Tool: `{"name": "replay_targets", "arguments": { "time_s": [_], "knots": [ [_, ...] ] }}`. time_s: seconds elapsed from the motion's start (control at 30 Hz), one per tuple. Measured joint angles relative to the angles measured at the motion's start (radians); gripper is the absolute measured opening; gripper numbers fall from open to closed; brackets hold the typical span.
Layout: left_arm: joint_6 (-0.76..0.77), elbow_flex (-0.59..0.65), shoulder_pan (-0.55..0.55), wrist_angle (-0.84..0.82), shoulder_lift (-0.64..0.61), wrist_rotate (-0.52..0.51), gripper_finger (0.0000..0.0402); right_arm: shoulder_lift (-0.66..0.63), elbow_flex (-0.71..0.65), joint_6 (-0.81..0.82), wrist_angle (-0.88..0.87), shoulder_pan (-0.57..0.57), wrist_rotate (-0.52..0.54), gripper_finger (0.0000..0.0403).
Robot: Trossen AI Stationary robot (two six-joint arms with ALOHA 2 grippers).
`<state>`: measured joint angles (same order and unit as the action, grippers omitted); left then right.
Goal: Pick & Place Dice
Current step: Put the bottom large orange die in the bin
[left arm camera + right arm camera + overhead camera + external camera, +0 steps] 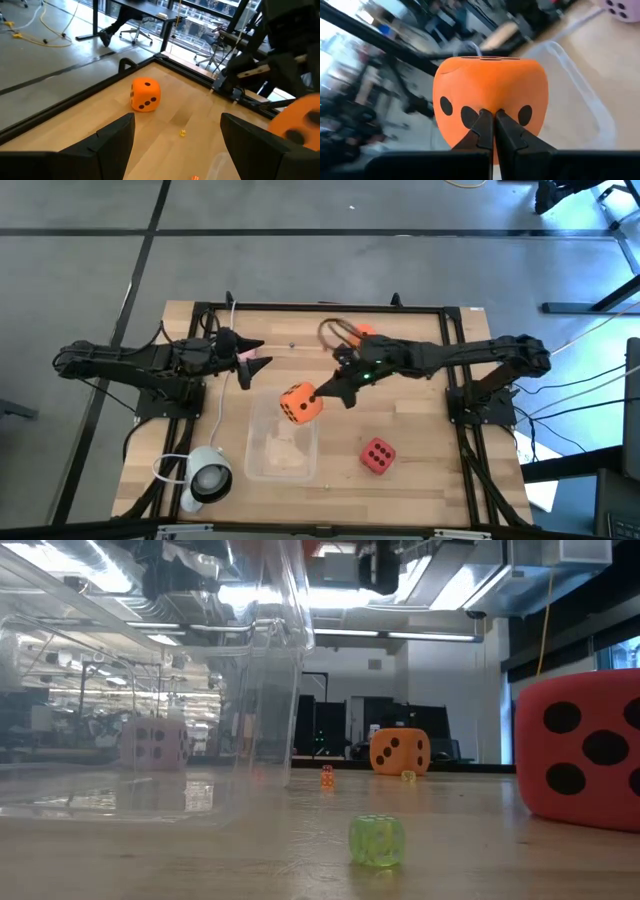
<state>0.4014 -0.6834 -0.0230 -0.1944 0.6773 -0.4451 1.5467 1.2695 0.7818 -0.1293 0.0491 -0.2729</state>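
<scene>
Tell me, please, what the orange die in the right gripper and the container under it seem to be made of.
Orange die: probably soft foam, matte; the shut right gripper pinches into its face. Container: clear, glossy plastic; the table shows through it.

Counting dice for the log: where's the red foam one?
In the high view, the red foam die sits on the table's right side, just right of the clear plastic bin.

My right arm reaches in from the right across the table's middle, its dark two-finger right gripper point(322, 392) pinched tight on a soft orange die with dark pips point(300, 403), held above the table. My left arm sits at the left side, its left gripper point(258, 354) with fingers spread wide, holding nothing
</scene>
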Motion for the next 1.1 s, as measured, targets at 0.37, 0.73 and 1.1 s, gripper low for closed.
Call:
{"name": "replay_targets", "arguments": {
  "time_s": [0.37,0.73,1.1],
  "knots": [
    [0.002,0.000,-0.013,0.003,0.000,0.032,0.0291,0.163,0.268,-0.221,-0.293,0.005,0.036,0.0000],
    [-0.001,0.000,-0.013,0.004,0.000,0.044,0.0291,0.189,0.304,-0.449,-0.395,0.023,0.088,0.0000],
    [-0.001,0.000,-0.013,0.004,0.000,0.044,0.0291,0.215,0.304,-0.506,-0.376,0.043,0.089,0.0000]
  ]
}}
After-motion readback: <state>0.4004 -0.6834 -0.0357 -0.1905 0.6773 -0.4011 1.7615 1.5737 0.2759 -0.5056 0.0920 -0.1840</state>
